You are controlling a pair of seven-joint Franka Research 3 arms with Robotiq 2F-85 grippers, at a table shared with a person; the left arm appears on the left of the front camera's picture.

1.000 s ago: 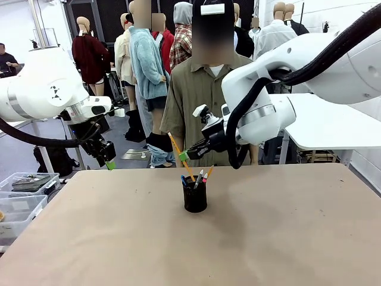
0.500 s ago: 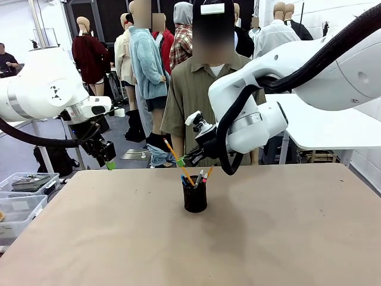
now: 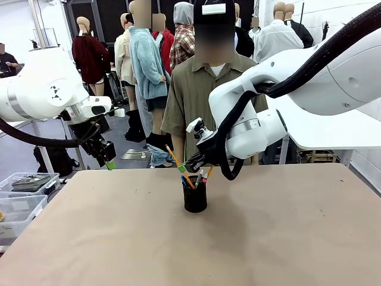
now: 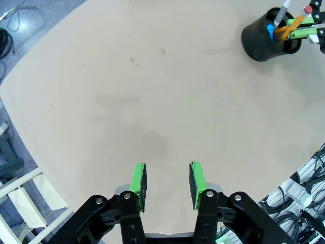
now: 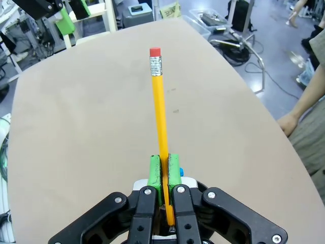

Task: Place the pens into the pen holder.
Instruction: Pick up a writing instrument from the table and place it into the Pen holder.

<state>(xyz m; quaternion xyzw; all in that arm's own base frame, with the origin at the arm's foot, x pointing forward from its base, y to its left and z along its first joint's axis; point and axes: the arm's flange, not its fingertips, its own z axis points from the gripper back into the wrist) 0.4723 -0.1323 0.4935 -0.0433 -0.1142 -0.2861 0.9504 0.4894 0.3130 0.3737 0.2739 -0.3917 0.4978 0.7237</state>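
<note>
The black mesh pen holder (image 3: 194, 198) stands mid-table, also at the top right of the left wrist view (image 4: 264, 40). In it stand a white-silver pen (image 4: 283, 7), a blue pen (image 4: 270, 31) and a stick with a pink-red end (image 4: 304, 10). My right gripper (image 3: 183, 168) hangs just above the holder's left rim, shut on a yellow-orange pencil (image 3: 172, 153) that slants down into the cup. In the right wrist view the pencil (image 5: 158, 101) rises from the closed pads (image 5: 164, 173), eraser end up. Far left, above the table's back edge, my left gripper (image 3: 110, 162) is open (image 4: 167, 180) and holds nothing.
A person (image 3: 205, 101) stands behind the far edge, one forearm (image 5: 304, 96) near the table. Clear plastic bins (image 3: 24, 193) sit off the left side. A white table (image 3: 333, 128) stands at the back right. Bare tan tabletop (image 3: 190, 250) surrounds the holder.
My right gripper has come down and a little left with the pencil, whose lower end now dips into the holder. The left arm has stayed still.
</note>
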